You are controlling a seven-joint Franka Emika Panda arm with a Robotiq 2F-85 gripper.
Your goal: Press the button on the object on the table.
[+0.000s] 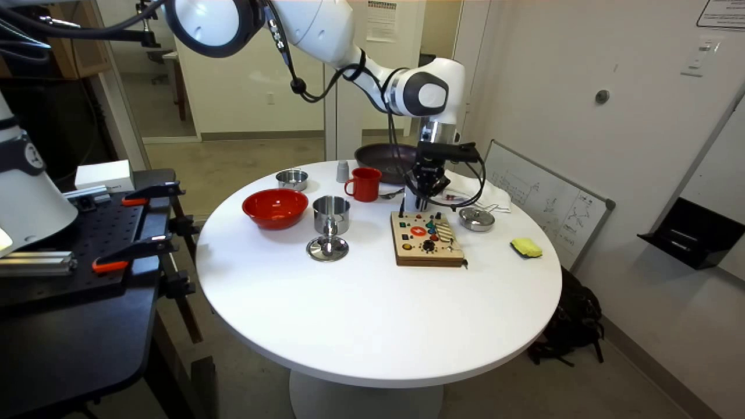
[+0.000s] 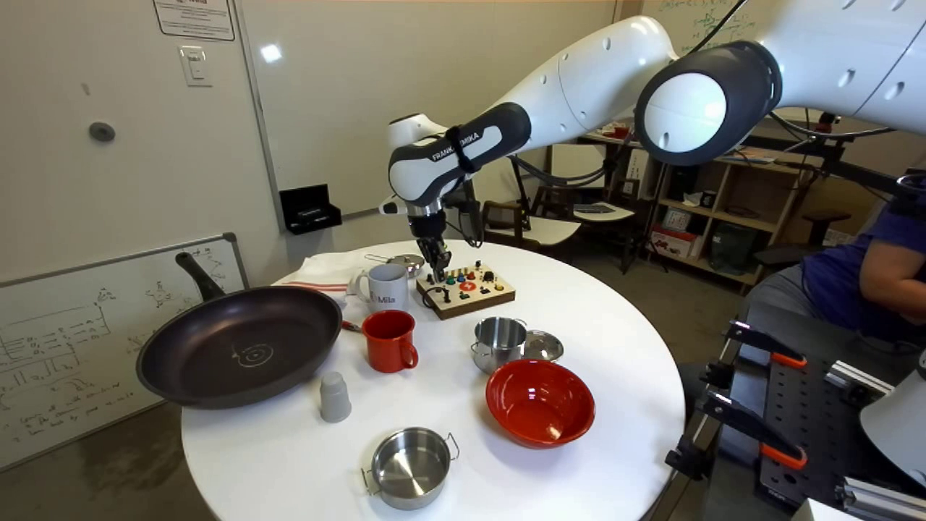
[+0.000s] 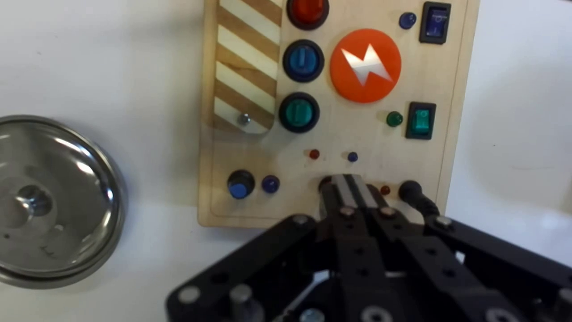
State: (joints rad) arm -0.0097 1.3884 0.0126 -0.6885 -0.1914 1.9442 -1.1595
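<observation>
My fingers [image 3: 343,191] are together, holding nothing, presumably to make one blunt prod. Beneath their tips the button board [image 3: 337,120] lies flat, the bench [image 1: 349,308] likely backing any push; at their nine o'clock in the wrist view, a metal lid [image 3: 62,170] sits apart.

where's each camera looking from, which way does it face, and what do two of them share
An exterior view: raised, facing down across the table toward the black pan; arm and part of the base show.
An exterior view: raised, near the black pan, facing the wooden board; arm and part of the base show.
Wrist view: at the arm's end, facing down at the wooden board; pincer shows.
Both exterior views share the red bowl.
</observation>
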